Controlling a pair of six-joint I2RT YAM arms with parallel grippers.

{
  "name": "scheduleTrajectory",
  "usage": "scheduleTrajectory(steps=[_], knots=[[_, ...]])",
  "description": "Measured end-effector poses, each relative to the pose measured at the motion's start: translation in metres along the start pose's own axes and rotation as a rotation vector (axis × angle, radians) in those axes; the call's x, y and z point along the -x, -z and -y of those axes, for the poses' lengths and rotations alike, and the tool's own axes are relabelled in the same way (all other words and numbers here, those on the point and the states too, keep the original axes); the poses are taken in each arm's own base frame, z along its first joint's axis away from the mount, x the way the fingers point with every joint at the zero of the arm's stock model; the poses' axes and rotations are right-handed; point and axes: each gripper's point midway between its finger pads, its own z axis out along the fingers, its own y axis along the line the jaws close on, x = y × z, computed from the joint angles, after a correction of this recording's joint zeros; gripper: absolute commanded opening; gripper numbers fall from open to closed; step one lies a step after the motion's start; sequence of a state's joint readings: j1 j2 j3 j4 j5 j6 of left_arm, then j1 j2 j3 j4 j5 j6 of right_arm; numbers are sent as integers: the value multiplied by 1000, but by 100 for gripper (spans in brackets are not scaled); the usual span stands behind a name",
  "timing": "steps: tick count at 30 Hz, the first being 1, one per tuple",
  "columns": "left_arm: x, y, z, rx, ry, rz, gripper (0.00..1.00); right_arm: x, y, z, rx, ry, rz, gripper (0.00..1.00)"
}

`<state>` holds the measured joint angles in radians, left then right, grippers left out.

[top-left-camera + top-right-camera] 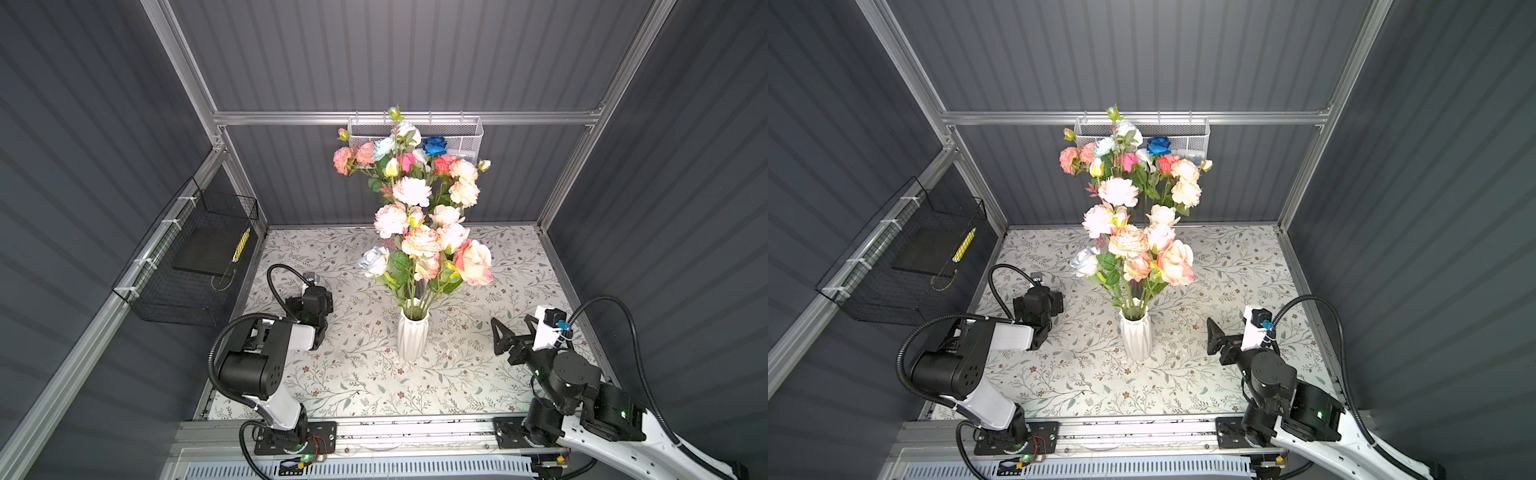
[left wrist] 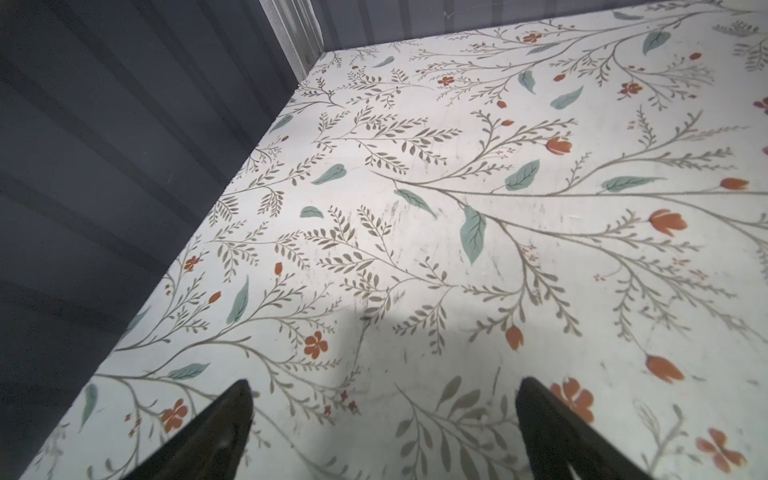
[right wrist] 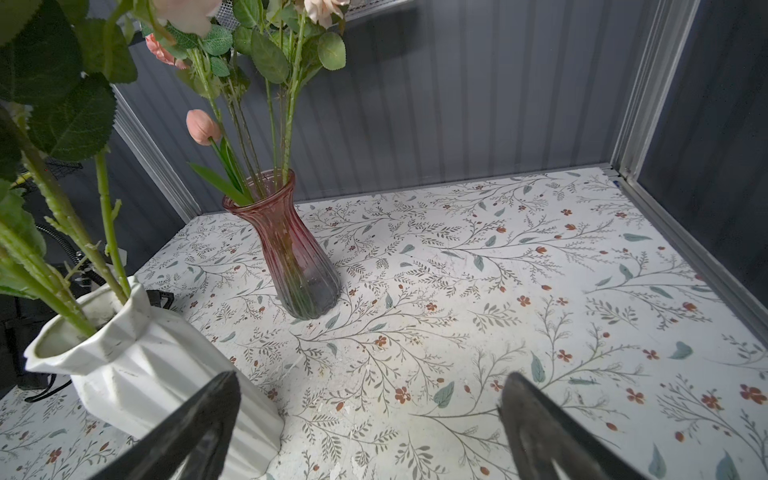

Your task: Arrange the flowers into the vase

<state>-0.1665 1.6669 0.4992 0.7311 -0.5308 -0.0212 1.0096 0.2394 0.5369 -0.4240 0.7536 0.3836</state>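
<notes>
Stock as I see it, placed from the white vase.

- Vases, two: the white vase (image 1: pixel 412 334) (image 1: pixel 1136 336), faceted, stands upright mid-table (image 1: pixel 332 374). A ribbed red glass vase (image 3: pixel 297 257) stands just behind it.
- The flowers (image 1: pixel 419 245) (image 1: pixel 1129 249): stems down in both vases, with the blooms rising above and behind the white vase. Mostly peach, pink and cream; one deep blue bloom (image 1: pixel 434 145), one pink tulip bud (image 3: pixel 201 126).
- Baskets, two: a black wire basket (image 1: pixel 187 266) on the wall well left of the white vase, and a white mesh basket (image 1: pixel 465 133) on the wall behind it.
- My left gripper (image 2: pixel 384 432): left of the white vase, fingers spread wide, holding nothing.
- My right gripper (image 3: pixel 365 419): right of the white vase and near it, fingers spread wide, empty.
</notes>
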Motion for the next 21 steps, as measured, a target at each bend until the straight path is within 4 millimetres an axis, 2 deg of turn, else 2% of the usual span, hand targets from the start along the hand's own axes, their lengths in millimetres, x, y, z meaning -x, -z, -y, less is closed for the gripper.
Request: scheduleTrajectory(steps=[2, 5, 10, 16, 18, 21], knots=[[-2, -1, -3, -17, 28, 37, 100, 3, -5, -1, -9, 15, 28, 99], [-16, -3, -10, -32, 49, 18, 100, 1, -17, 4, -61, 57, 65, 99], [-8, -5, -12, -40, 77, 47, 100, -1, -47, 36, -237, 138, 86, 99], [-6, -5, -11, -48, 81, 56, 100, 2, -90, 103, -430, 162, 58, 99], [-5, -5, -11, -48, 82, 58, 100, -8, -102, 134, -483, 154, 37, 99], [-5, -5, -11, -48, 83, 58, 100, -38, -112, 160, -494, 157, -4, 99]])
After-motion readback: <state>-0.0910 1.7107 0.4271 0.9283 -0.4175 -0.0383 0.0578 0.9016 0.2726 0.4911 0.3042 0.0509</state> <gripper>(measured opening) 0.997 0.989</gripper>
